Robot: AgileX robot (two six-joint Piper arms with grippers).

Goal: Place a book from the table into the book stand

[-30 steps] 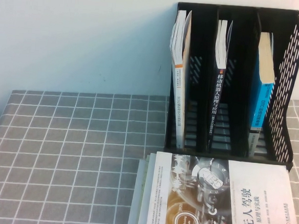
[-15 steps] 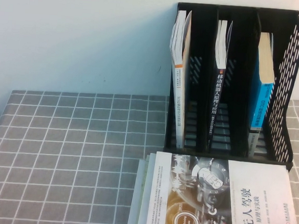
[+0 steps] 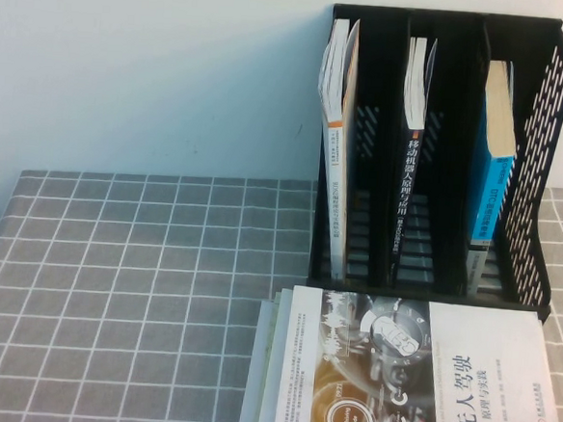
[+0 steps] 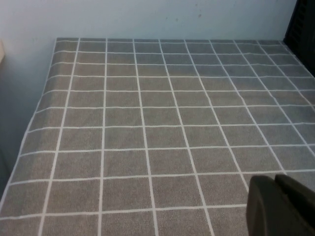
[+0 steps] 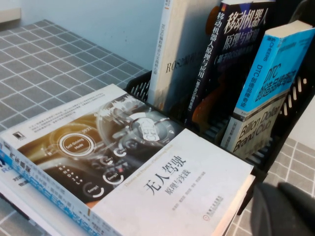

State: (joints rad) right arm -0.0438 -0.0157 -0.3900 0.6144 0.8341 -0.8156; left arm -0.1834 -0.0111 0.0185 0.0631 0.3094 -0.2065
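Note:
The book with the cyan spine stands upright in the right compartment of the black book stand. In the right wrist view the book shows "DTC" and "Billion Dollar Brand Club". The stand rests on the grid-cloth table. Neither gripper shows in the high view. My left gripper hangs shut and empty over bare cloth. My right gripper is shut and empty, raised beside the stand's front corner and the stack's corner.
A stack of books topped by a brown-and-white cover lies flat in front of the stand. A white book fills the left compartment and a black-spined book the middle one. A pale wall stands behind.

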